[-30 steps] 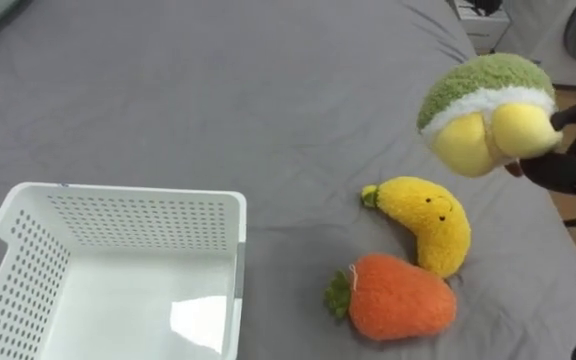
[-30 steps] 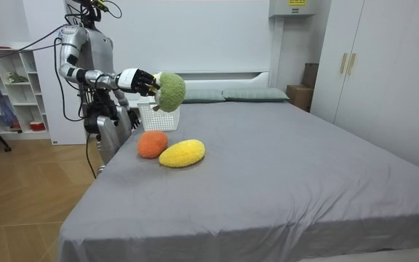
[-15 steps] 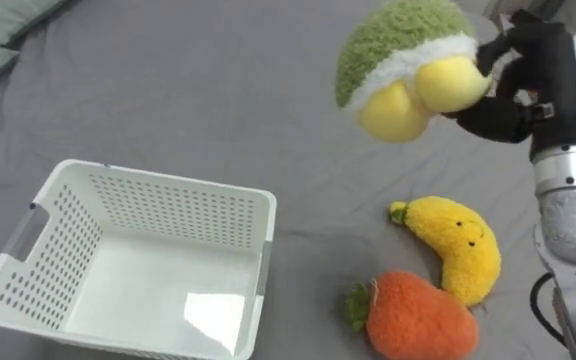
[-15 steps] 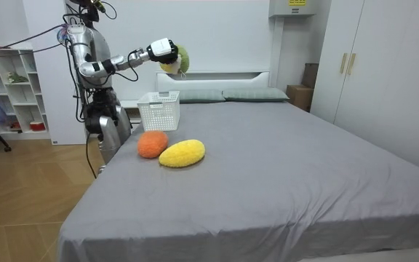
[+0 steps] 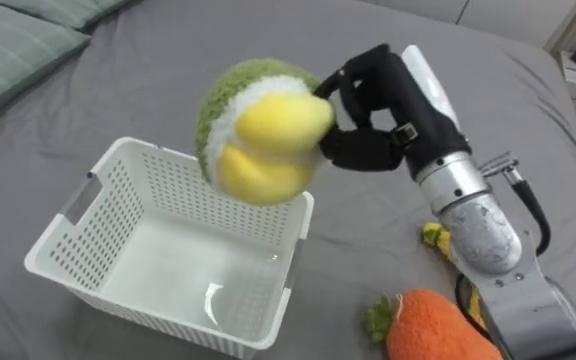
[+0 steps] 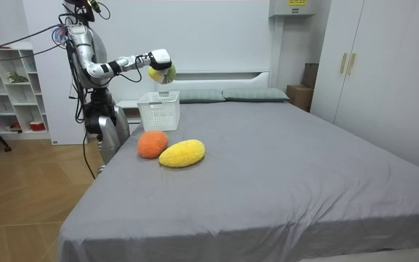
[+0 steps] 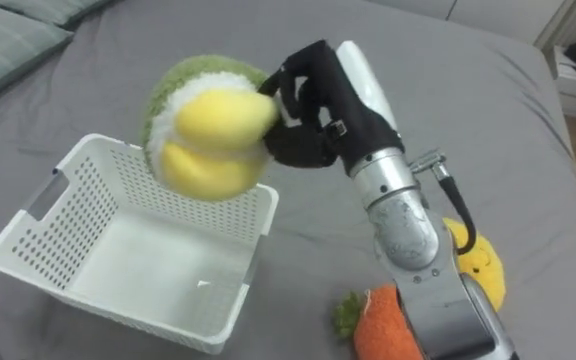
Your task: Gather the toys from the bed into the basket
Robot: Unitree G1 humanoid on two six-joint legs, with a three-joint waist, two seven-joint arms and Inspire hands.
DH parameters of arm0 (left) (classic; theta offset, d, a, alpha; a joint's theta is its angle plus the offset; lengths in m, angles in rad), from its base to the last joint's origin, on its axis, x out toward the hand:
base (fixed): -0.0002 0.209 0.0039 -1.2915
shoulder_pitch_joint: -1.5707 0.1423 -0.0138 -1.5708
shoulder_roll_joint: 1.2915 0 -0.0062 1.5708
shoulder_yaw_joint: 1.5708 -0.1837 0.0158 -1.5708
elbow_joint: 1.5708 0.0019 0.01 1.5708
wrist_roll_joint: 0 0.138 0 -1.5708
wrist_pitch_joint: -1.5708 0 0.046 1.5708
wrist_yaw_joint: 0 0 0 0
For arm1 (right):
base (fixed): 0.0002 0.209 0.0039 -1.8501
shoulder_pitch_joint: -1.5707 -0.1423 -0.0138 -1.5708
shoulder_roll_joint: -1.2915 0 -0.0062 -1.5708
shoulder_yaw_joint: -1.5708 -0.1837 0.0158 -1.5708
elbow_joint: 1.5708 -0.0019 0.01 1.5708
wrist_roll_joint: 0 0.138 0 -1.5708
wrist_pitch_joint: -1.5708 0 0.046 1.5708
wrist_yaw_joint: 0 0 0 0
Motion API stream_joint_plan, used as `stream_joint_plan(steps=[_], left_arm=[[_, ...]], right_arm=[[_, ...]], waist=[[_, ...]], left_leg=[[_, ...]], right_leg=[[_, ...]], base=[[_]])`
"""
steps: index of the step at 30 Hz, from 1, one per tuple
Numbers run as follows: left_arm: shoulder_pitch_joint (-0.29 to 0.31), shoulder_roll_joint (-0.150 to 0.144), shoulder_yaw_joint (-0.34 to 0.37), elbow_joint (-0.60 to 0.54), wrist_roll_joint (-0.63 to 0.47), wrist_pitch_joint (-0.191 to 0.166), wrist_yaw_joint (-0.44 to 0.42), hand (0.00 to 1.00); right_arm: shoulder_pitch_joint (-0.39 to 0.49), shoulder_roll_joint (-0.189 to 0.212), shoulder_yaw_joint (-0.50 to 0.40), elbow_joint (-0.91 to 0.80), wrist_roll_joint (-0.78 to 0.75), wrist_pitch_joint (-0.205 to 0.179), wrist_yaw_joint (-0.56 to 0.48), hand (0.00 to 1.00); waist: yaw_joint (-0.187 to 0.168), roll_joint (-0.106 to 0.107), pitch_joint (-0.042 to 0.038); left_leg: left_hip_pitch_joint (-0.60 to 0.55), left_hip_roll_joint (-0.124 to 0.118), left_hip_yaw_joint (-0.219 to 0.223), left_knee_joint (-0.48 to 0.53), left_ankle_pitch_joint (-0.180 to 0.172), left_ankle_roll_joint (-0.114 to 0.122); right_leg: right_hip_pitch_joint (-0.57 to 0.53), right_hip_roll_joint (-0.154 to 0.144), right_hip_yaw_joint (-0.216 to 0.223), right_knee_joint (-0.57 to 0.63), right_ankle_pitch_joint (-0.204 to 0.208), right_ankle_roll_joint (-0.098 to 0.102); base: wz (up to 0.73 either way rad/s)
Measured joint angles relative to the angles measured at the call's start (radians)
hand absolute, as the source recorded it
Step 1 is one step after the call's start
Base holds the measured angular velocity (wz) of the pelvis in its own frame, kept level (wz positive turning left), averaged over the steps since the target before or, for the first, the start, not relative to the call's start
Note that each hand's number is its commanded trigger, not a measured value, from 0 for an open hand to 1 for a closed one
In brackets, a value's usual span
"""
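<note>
Two toys lie on the bed (image 5: 148,70) beside the basket (image 5: 98,215). In the last second your arm has swung the green-and-yellow plush (image 5: 263,130) over the basket, right hand (image 5: 368,135) clamped on it, so a drop looks close. The carrot (image 5: 438,330) is cut off, and your arm mostly hides the banana (image 5: 433,238).

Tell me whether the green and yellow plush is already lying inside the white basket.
No; the right hand holds the plush in the air above the basket.

Fuzzy plush toy (image 5: 258,150) (glossy plastic basket (image 5: 106,212))
</note>
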Motion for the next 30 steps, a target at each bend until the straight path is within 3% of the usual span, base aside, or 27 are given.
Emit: stream_joint_plan(steps=[3,8,15,20,24,30], left_arm=[[-0.014,0.002,-0.033,0.0,-0.005,-0.001,-0.002,0.0],[-0.021,0.002,-0.038,0.0,0.001,-0.001,-0.009,0.0],[-0.067,0.0,-0.078,-0.01,-0.001,0.0,0.011,0.0],[-0.077,-0.001,-0.099,-0.011,-0.004,0.0,0.013,0.0],[-0.075,-0.01,-0.1,-0.009,-0.009,0.0,0.015,0.0],[-0.064,-0.017,-0.101,-0.003,-0.009,0.003,0.029,0.0]], right_arm=[[0.0,0.027,0.051,0.0,0.005,0.0,0.024,1.0],[-0.001,0.039,0.102,0.001,0.033,0.0,0.05,1.0],[-0.009,0.055,0.21,0.069,0.012,0.007,0.105,1.0],[-0.02,0.067,0.236,0.125,0.015,0.021,0.137,1.0],[-0.02,0.078,0.239,0.19,0.013,0.038,0.135,1.0],[-0.02,0.079,0.243,0.197,-0.006,0.043,0.132,1.0]], waist=[[0.013,0.006,0.0043],[0.021,0.008,0.0058],[0.04,0.0,0.0065],[0.041,-0.015,0.0018],[0.068,-0.023,0.0055],[0.08,-0.026,0.0081]], left_leg=[[-0.002,-0.002,-0.004,0.001,0.0,0.001],[-0.008,-0.005,-0.016,-0.001,-0.001,0.001],[-0.037,-0.006,-0.034,-0.001,0.009,0.001],[-0.05,-0.012,-0.053,-0.001,0.01,0.0],[-0.049,-0.013,-0.055,-0.001,0.01,0.001],[-0.053,-0.02,-0.071,-0.001,0.012,0.004]], right_leg=[[0.0,0.0,0.0,0.0,0.0,0.0],[-0.003,0.0,-0.003,-0.001,0.0,0.0],[-0.021,-0.003,-0.048,-0.004,0.0,0.0],[-0.021,-0.002,-0.064,-0.018,0.0,0.0],[-0.022,-0.004,-0.064,-0.019,0.0,0.0],[-0.02,-0.006,-0.073,-0.019,0.0,0.0]], base=[[0.01],[0.06],[0.11],[0.1],[0.01],[0.06]])
